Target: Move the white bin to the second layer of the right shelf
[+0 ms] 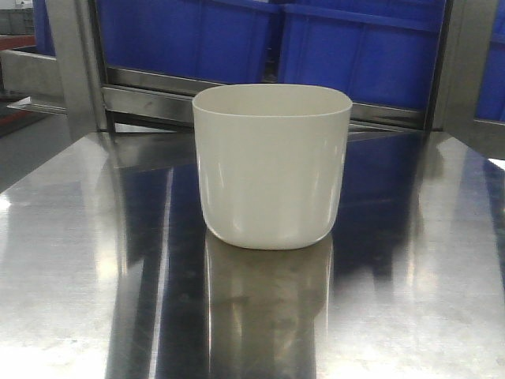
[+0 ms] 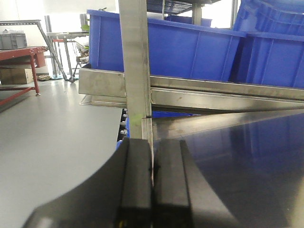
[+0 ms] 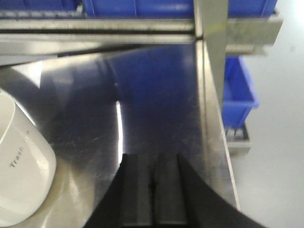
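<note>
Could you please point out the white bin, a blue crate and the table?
white bin (image 1: 272,170): front view, middle of its front wall.
blue crate (image 1: 359,55): front view, its front wall.
table (image 1: 71,260): front view, bare patch, left side.

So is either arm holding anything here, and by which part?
Nothing is held. Both arms' jaws are shut and empty; the white bin stands free on the steel table.

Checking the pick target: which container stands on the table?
The white bin, upright on the steel table; the blue crates sit behind it on the rack.
</note>
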Tool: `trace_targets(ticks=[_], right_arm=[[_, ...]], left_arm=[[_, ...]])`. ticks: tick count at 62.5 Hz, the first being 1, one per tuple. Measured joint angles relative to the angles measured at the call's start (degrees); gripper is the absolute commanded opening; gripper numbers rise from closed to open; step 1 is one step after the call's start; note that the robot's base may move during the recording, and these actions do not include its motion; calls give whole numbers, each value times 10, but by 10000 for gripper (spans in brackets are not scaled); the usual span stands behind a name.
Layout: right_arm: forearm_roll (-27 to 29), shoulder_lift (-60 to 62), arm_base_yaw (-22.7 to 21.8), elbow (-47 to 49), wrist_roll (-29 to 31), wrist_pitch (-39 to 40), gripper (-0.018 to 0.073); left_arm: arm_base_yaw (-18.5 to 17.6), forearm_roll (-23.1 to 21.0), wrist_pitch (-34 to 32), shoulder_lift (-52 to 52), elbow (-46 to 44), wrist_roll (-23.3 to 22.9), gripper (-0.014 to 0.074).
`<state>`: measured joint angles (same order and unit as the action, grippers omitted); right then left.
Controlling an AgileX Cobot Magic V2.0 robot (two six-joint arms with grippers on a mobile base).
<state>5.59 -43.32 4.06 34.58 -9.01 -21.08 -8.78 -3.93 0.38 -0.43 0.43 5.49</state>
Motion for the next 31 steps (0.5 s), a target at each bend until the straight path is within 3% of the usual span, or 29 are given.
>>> trace_targets(ticks=[16, 31], right_arm=[[28, -216, 15, 211, 0, -153, 56], [30, -321, 91, 322, -1, -208, 56]], left_arm=[[0, 0, 0, 0, 0, 0, 85], [0, 0, 0, 0, 0, 0, 85]])
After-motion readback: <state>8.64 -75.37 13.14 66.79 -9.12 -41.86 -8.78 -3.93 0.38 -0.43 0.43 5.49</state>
